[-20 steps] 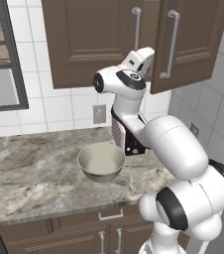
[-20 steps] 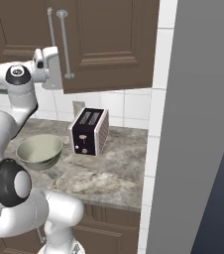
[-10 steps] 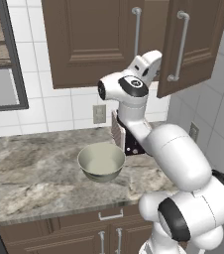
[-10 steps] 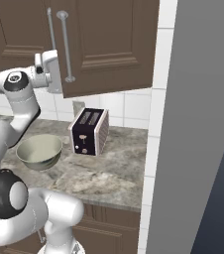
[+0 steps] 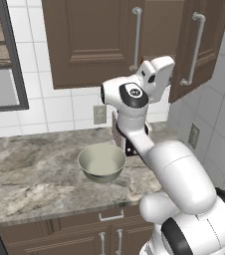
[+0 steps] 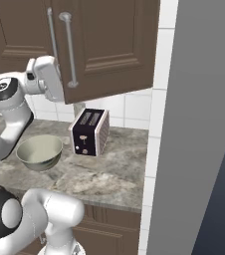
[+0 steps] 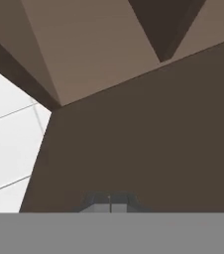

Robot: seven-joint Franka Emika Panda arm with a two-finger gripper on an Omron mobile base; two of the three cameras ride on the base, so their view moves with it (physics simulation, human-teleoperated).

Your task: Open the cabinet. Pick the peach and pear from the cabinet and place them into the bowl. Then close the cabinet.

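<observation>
- Hand view looks up close at the dark brown wood of the large two-door cabinet point(image 7: 148, 134), with a wedge of white wall tile at the left; the finger tips are lost in the dim patch at the bottom, so I cannot tell whether the two-finger gripper point(image 5: 160, 69) is spread or closed, or whether it holds anything.
- Left base view puts that gripper up at the lower edge of the cabinet, between the two long vertical silver bar handles point(image 5: 137, 37), beside the right door point(image 5: 200, 45), which stands swung partly outward (contact with the door cannot be judged).
- Step in hand, as I read it: opening the cabinet. The next move calls for swinging the door wider, until the arm can reach the shelves.
- Peach and pear are hidden; presumably they are behind the doors.
- Wide pale grey-green glossy bowl point(image 5: 102, 162) sits empty on the mottled grey stone counter point(image 5: 30, 174), below the gripper.
- Dark two-slot toaster point(image 6: 88, 132) stands just beside the bowl.
</observation>
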